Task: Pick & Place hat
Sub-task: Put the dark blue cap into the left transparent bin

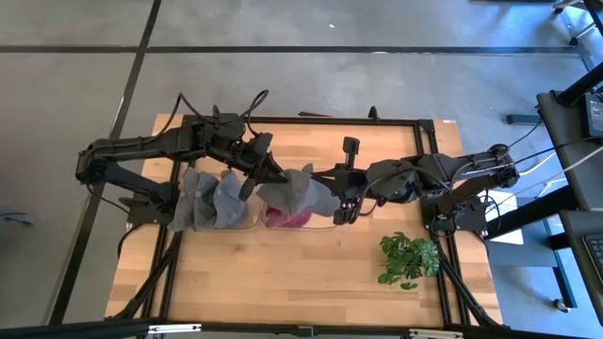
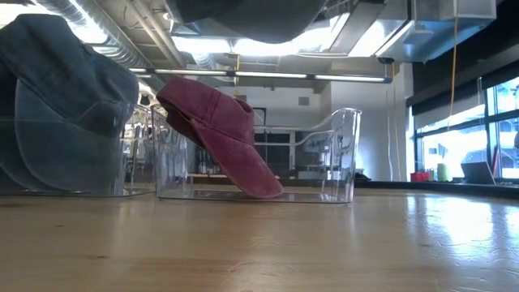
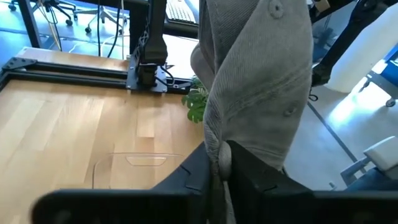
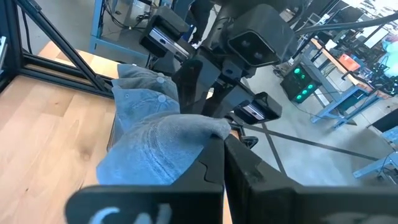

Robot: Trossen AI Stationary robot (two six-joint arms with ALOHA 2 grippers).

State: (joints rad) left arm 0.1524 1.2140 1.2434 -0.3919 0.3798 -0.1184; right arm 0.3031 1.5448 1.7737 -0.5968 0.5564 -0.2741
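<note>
A grey cap (image 1: pixel 300 188) hangs in the air between my two grippers, above a clear bin (image 2: pixel 340 154). It shows at the low view's top edge (image 2: pixel 251 16). My left gripper (image 1: pixel 267 169) is shut on its left end and my right gripper (image 1: pixel 339 205) on its right end. A maroon cap (image 2: pixel 219 134) leans inside that bin, its brim on the bin floor. Several blue-grey caps (image 1: pixel 209 200) are stacked in a second clear bin to the left (image 2: pixel 57 89). My left gripper (image 3: pixel 221 163) pinches an edge of the grey cap (image 3: pixel 219 146) between its two fingers. The cap stretches away from the fingers, lifted clear of the table. My right gripper (image 4: pixel 222 142) pinches a bunched edge of the cap (image 4: pixel 214 127) at its opposite end, between the two fingers. The cap spans from it toward the left gripper, clear of the bin.
A small green plant (image 1: pixel 409 259) stands on the table's near right part. Bare wood lies along the near side (image 1: pixel 283 273). Black frame rails (image 1: pixel 429 122) border the table, with arm bases at left and right.
</note>
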